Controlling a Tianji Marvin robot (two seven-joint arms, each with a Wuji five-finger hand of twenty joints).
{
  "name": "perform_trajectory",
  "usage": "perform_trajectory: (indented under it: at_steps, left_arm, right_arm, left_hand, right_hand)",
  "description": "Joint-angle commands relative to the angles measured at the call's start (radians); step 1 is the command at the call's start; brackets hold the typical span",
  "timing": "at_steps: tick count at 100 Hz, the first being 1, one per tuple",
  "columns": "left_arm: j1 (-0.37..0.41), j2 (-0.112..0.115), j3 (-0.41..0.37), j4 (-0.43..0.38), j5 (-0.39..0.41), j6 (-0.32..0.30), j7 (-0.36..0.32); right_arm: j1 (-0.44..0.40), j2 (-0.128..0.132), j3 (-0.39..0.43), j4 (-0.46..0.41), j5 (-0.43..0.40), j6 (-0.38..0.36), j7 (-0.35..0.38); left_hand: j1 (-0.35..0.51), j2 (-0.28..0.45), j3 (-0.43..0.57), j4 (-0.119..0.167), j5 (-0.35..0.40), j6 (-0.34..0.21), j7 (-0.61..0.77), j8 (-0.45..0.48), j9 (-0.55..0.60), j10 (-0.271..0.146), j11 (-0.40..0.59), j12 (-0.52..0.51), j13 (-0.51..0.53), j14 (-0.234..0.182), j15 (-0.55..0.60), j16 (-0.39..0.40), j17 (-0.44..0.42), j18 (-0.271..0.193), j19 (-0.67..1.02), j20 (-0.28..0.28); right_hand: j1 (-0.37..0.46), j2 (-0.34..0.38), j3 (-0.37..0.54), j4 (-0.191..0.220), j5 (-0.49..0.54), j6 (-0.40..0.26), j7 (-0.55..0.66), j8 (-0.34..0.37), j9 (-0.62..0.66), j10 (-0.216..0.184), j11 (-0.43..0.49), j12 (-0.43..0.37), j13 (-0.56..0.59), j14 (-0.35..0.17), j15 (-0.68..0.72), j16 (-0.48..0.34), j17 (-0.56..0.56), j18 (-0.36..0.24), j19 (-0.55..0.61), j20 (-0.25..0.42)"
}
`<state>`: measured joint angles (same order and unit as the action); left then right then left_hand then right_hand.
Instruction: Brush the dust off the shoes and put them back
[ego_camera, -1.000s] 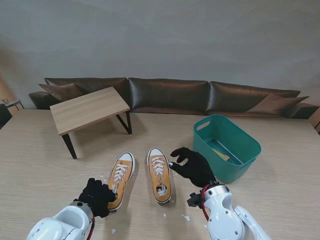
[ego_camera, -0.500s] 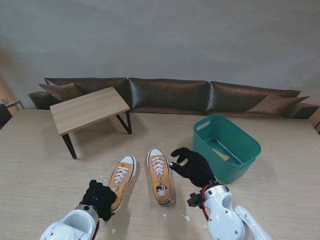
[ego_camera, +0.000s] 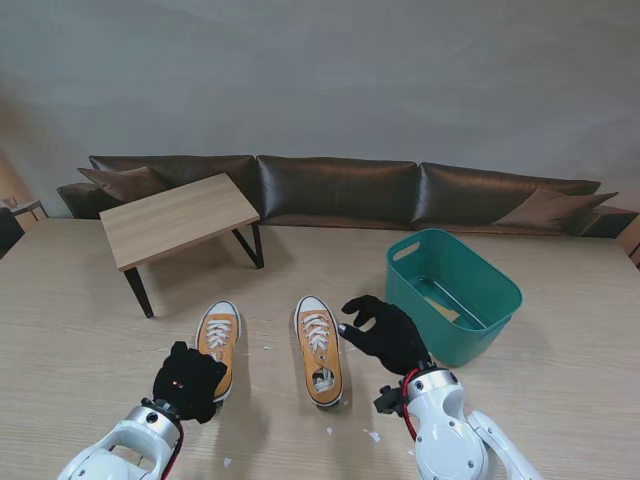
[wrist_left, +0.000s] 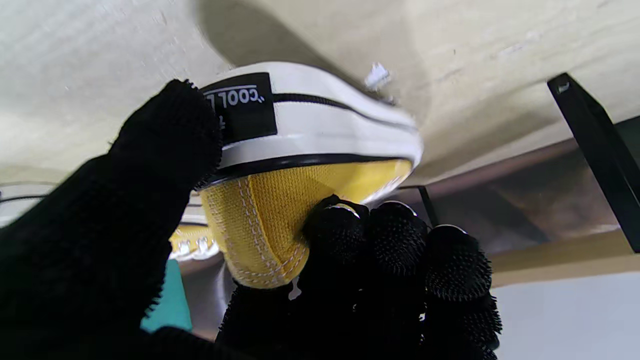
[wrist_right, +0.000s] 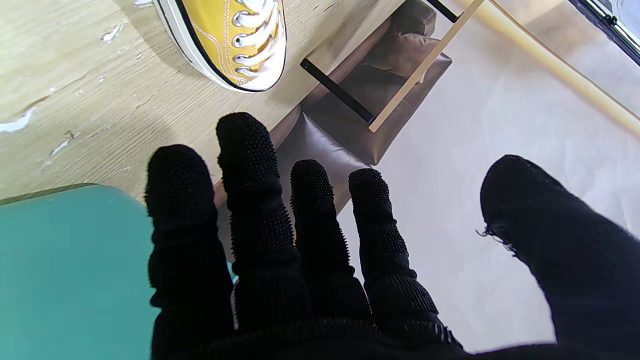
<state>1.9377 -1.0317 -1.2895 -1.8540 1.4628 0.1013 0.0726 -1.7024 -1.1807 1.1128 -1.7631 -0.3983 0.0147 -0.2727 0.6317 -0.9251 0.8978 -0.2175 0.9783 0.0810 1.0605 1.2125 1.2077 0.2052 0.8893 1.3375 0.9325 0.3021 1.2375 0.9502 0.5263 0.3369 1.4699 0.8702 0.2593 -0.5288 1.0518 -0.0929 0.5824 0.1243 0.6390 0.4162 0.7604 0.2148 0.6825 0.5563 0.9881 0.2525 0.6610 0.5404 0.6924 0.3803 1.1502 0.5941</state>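
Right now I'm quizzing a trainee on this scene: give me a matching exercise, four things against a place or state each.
Things:
1. left shoe
2. right shoe
3. bin
4. right hand

States:
A. open, holding nothing
B. teal, at the robot's right
C. heel gripped by the left hand
D. lying free between the hands

Pairs: 1-C, 2-D, 3-B, 4-A

One legible marking only: a black heel patch (wrist_left: 246, 106) on the white rubber sole band of the yellow shoe (wrist_left: 280, 200), seen in the left wrist view, reads "COOL" followed by a partly covered letter; remaining characters are hidden by a gloved finger (wrist_left: 170, 135)
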Motion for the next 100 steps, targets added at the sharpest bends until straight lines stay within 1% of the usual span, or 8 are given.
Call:
perform_trajectory:
  at_steps: [1, 13, 15, 20, 34, 58, 84, 100]
  left_arm:
    - [-0.006, -0.003, -0.024, -0.034, 0.001, -0.018, -0.005]
    - [-0.01, -0.004, -0.054, -0.055, 0.003, -0.061, 0.016]
    - [-0.012, -0.004, -0.059, -0.058, 0.002, -0.069, 0.02]
    - [-0.017, -0.004, -0.071, -0.066, -0.002, -0.09, 0.026]
    - [-0.034, -0.004, -0.106, -0.095, -0.017, -0.164, 0.024]
    - [-0.063, -0.007, -0.147, -0.156, -0.068, -0.267, -0.014]
    - [-0.11, -0.012, -0.18, -0.221, -0.139, -0.358, -0.049]
    - [-0.158, -0.012, -0.194, -0.239, -0.149, -0.396, -0.063]
  right_arm:
    - [-0.013, -0.002, 0.001, -0.018, 0.0, 0.008, 0.017]
    - [-0.018, -0.001, 0.004, -0.027, 0.001, 0.012, 0.021]
    - [-0.019, -0.001, 0.004, -0.029, 0.002, 0.013, 0.023]
    - [-0.02, 0.0, 0.005, -0.031, 0.003, 0.015, 0.025]
    - [-0.023, 0.0, 0.007, -0.035, 0.005, 0.017, 0.027]
    - [-0.026, 0.001, 0.008, -0.039, 0.006, 0.019, 0.032]
    - [-0.027, 0.003, 0.009, -0.042, 0.007, 0.021, 0.039]
    - [-0.027, 0.003, 0.01, -0.043, 0.008, 0.021, 0.042]
  left_hand:
    - [0.152, 0.121, 0.194, 0.07, 0.247, 0.031, 0.736, 0.113, 0.056, -0.149, 0.025, 0.016, 0.064, -0.013, 0.039, -0.017, 0.03, 0.003, 0.066, -0.031]
    - [0.155, 0.116, 0.201, 0.068, 0.248, 0.035, 0.737, 0.112, 0.069, -0.156, 0.01, 0.027, 0.08, -0.02, 0.031, -0.024, 0.046, 0.001, 0.079, -0.058]
    - [0.155, 0.115, 0.201, 0.067, 0.249, 0.035, 0.737, 0.111, 0.075, -0.156, -0.004, 0.044, 0.085, -0.022, 0.027, -0.025, 0.044, 0.002, 0.091, -0.086]
    - [0.156, 0.112, 0.201, 0.066, 0.249, 0.036, 0.737, 0.11, 0.079, -0.157, -0.011, 0.046, 0.089, -0.024, 0.024, -0.027, 0.05, 0.002, 0.094, -0.098]
    - [0.158, 0.115, 0.194, 0.063, 0.247, 0.041, 0.735, 0.11, 0.081, -0.157, -0.019, 0.043, 0.095, -0.03, 0.015, -0.03, 0.053, 0.0, 0.093, -0.105]
    - [0.161, 0.118, 0.182, 0.06, 0.243, 0.049, 0.732, 0.11, 0.081, -0.157, -0.029, 0.043, 0.095, -0.032, 0.01, -0.032, 0.056, -0.001, 0.092, -0.112]
    - [0.167, 0.12, 0.171, 0.058, 0.237, 0.06, 0.73, 0.112, 0.077, -0.152, -0.035, 0.046, 0.094, -0.031, 0.003, -0.031, 0.055, -0.001, 0.094, -0.116]
    - [0.166, 0.125, 0.169, 0.058, 0.237, 0.061, 0.729, 0.113, 0.077, -0.151, -0.038, 0.048, 0.094, -0.031, 0.002, -0.03, 0.055, -0.001, 0.095, -0.117]
  right_hand:
    - [-0.025, 0.028, -0.008, 0.018, -0.029, 0.004, 0.014, 0.001, -0.015, -0.019, 0.0, -0.009, -0.021, 0.007, 0.007, 0.007, -0.243, 0.021, -0.014, 0.017]
    - [-0.027, 0.031, -0.009, 0.018, -0.029, 0.005, 0.016, -0.001, -0.016, -0.018, 0.0, -0.01, -0.021, 0.011, 0.007, 0.007, -0.243, 0.02, -0.014, 0.017]
    - [-0.026, 0.032, -0.009, 0.018, -0.03, 0.005, 0.015, -0.001, -0.015, -0.018, 0.0, -0.01, -0.022, 0.009, 0.007, 0.007, -0.244, 0.021, -0.014, 0.017]
    - [-0.026, 0.032, -0.01, 0.018, -0.031, 0.006, 0.015, -0.002, -0.017, -0.017, 0.0, -0.01, -0.023, 0.011, 0.006, 0.006, -0.245, 0.021, -0.014, 0.017]
    - [-0.026, 0.034, -0.01, 0.018, -0.031, 0.005, 0.015, -0.004, -0.017, -0.017, -0.001, -0.011, -0.023, 0.01, 0.007, 0.006, -0.245, 0.023, -0.014, 0.018]
    - [-0.027, 0.036, -0.011, 0.018, -0.032, 0.007, 0.015, -0.006, -0.019, -0.016, 0.0, -0.011, -0.025, 0.01, 0.007, 0.006, -0.246, 0.023, -0.015, 0.018]
    - [-0.027, 0.04, -0.013, 0.019, -0.033, 0.009, 0.016, -0.007, -0.022, -0.014, -0.001, -0.012, -0.026, 0.011, 0.008, 0.006, -0.247, 0.021, -0.015, 0.018]
    - [-0.026, 0.042, -0.015, 0.019, -0.035, 0.007, 0.016, -0.008, -0.023, -0.014, 0.0, -0.012, -0.027, 0.01, 0.008, 0.006, -0.247, 0.02, -0.015, 0.019]
